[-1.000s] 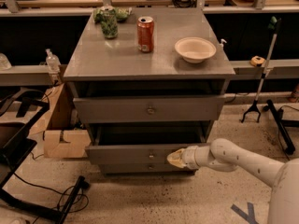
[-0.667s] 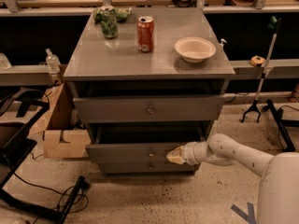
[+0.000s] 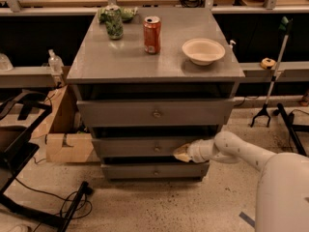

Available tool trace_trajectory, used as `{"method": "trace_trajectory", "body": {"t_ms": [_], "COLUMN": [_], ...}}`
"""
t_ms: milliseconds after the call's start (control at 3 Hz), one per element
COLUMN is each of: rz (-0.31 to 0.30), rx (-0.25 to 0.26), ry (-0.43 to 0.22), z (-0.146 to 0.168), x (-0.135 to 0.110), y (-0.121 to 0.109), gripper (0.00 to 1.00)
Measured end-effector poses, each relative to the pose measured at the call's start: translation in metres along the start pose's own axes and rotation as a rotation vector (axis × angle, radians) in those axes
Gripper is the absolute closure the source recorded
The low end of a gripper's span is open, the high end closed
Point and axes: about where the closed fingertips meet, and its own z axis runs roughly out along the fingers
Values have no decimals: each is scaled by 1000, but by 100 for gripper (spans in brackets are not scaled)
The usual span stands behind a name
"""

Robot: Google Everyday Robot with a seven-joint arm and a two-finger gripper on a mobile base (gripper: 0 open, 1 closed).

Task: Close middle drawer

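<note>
The middle drawer (image 3: pixel 130 147) is a wide grey drawer with a low front panel and a small round knob (image 3: pixel 157 149). It sits between the taller top drawer (image 3: pixel 120 113) and the lowest drawer (image 3: pixel 145 170) of the grey cabinet (image 3: pixel 96 62). It stands out only a little, with a dark gap above it. My gripper (image 3: pixel 182 153) comes in from the right on a white arm (image 3: pixel 241 151). Its tan tips are together, pressed against the middle drawer's front just right of the knob. It holds nothing.
On the cabinet top stand a red can (image 3: pixel 152 34), a white bowl (image 3: pixel 203 50) and a green bag (image 3: pixel 114 22). A cardboard box (image 3: pixel 67 146) and a black stand (image 3: pixel 19 144) are on the left, with cables (image 3: pixel 72 204) on the floor. A grabber tool (image 3: pixel 274 79) leans at the right.
The middle drawer has slid back into the cabinet under my gripper's push. The gripper and arm have moved forward with it, staying just right of the knob.
</note>
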Motion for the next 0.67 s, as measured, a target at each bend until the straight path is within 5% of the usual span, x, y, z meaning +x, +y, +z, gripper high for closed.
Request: {"method": "trace_trajectory", "body": {"t_ms": [333,667], "rz": [0,9], "rx": [0,11], "ry": [0,8], "z": [0,9], "x": [0,-6], "y": [0,-29], "gripper": [100,100]}}
